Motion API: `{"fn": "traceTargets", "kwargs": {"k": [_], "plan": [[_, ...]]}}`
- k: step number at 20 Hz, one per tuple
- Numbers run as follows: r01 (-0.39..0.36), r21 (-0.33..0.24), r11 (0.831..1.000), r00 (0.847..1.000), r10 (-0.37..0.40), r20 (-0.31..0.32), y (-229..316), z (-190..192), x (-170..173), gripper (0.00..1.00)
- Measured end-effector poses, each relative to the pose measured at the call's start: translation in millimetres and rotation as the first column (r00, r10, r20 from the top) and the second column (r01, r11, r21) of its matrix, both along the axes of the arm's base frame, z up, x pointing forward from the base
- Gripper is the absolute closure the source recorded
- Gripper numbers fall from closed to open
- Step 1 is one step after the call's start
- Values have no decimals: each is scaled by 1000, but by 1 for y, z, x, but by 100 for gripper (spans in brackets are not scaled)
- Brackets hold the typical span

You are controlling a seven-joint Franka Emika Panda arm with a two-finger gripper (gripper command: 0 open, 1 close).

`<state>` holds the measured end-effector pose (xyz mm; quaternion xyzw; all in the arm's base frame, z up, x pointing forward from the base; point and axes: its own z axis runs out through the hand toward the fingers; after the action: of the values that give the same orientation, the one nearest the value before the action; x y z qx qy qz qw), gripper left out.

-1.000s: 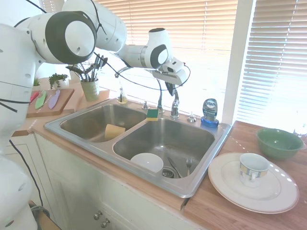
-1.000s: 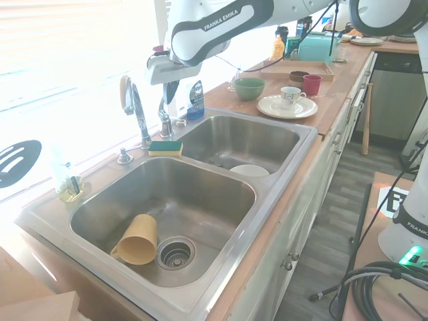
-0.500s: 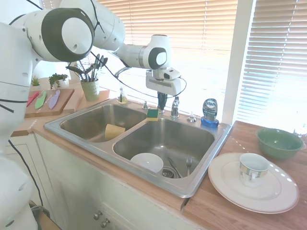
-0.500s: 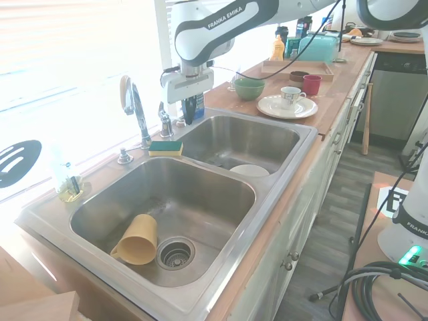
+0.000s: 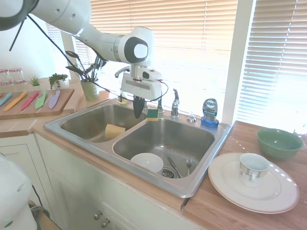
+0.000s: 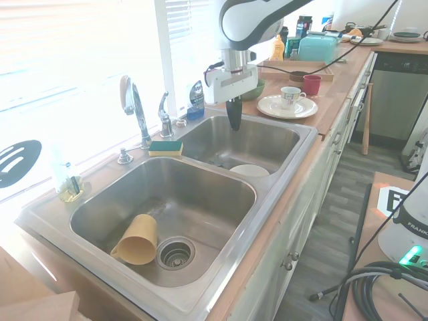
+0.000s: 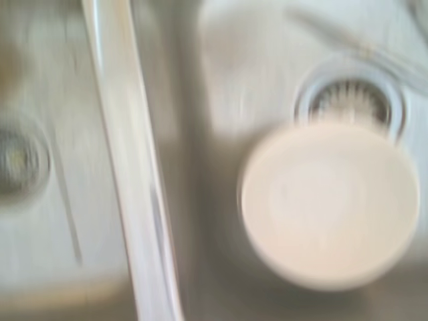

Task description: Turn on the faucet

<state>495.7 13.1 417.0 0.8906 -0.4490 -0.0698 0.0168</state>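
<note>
The chrome faucet stands at the back rim of the double sink, its arched spout (image 6: 132,99) over the divider and its short lever handle (image 6: 163,112) just beside it. In the first exterior view the handle (image 5: 175,102) is plain, while my arm covers part of the spout (image 5: 121,71). My gripper (image 5: 138,111) points straight down with its dark fingers together and nothing held. It hangs over the sink near the divider (image 7: 130,167), in front of the faucet and clear of it, as the second exterior view shows the gripper (image 6: 233,121).
A yellow cup (image 6: 137,239) lies in one basin; a white bowl (image 5: 147,162) and cutlery lie in the other. A sponge (image 6: 165,148) sits on the rim by the faucet, with a blue soap bottle (image 5: 209,111) further along. A plate with a cup (image 5: 253,168) and a green bowl (image 5: 279,142) stand on the counter.
My gripper has swung away from the faucet handle, moving forward and down to hang over the sink near the divider. The arm's elbow has shifted out of the first exterior view.
</note>
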Motion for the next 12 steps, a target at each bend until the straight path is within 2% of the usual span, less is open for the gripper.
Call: {"fn": "traceTargets", "kwargs": {"k": [4, 6, 12], "plan": [[-5, -2, 1000, 1000, 5, -18, 2, -5, -65, 0], [-2, -3, 1000, 1000, 2, -10, 1, -4, -86, 0], [6, -3, 1000, 1000, -6, 4, 0, 0, -100, 0]]}}
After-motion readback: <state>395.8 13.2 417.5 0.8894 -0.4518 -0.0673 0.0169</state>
